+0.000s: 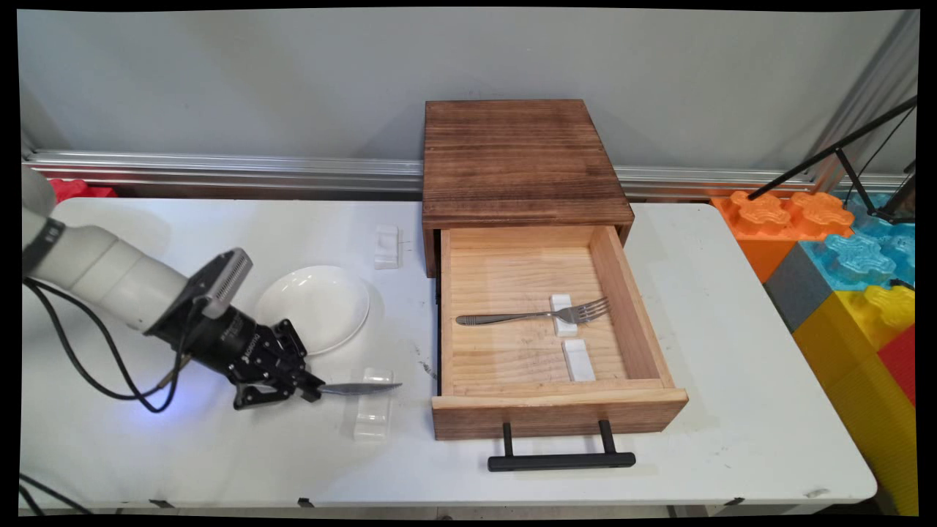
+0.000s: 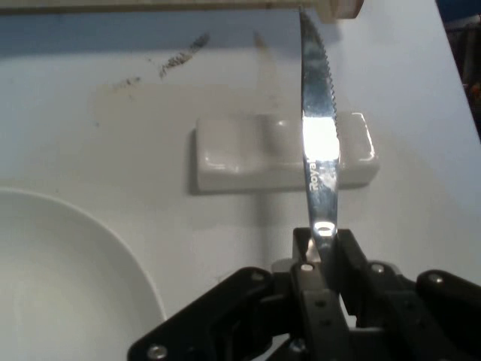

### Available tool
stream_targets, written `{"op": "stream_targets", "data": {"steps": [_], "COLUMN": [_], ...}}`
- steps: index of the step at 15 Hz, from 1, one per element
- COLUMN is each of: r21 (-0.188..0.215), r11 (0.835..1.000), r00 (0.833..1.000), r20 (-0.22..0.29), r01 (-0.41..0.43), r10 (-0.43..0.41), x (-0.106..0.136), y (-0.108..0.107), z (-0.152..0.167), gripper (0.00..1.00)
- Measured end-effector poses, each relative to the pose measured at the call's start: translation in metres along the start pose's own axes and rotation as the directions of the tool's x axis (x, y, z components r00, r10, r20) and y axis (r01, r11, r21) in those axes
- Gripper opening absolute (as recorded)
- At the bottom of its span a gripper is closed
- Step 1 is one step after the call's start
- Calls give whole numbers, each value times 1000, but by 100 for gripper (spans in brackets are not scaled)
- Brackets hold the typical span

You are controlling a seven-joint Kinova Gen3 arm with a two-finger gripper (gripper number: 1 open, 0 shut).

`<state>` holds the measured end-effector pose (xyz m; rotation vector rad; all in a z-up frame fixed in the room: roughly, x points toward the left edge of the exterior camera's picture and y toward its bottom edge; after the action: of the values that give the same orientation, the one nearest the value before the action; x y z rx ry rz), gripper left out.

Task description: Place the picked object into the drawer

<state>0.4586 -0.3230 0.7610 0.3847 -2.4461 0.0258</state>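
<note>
My black gripper (image 1: 313,390) is shut on the handle of a steel knife (image 1: 360,388), low over the table left of the drawer. The serrated blade (image 2: 317,128) points toward the drawer and passes over a white cutlery rest (image 1: 371,414) (image 2: 282,150) lying on the table. A white plate (image 1: 313,306) (image 2: 68,278) sits just behind the gripper. The wooden drawer (image 1: 560,407) stands pulled open; inside it a fork (image 1: 534,316) lies across a white rest (image 1: 563,315), with a second rest (image 1: 579,361) beside it.
The wooden cabinet (image 1: 520,161) stands at the back middle, its black drawer handle (image 1: 561,460) jutting toward the near edge. Another white rest (image 1: 386,246) lies behind the plate. Coloured foam blocks (image 1: 842,256) stand off the table's right end.
</note>
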Motion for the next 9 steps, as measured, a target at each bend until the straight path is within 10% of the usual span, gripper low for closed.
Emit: {"op": "stream_targets", "data": {"steps": [9], "r21": [44], "r11": [999], "r00": [1000], "r20": [15], "r01": [13], "r10": [-14], "x": [47], "y": [-9], "z": [-51], "gripper": [0]}}
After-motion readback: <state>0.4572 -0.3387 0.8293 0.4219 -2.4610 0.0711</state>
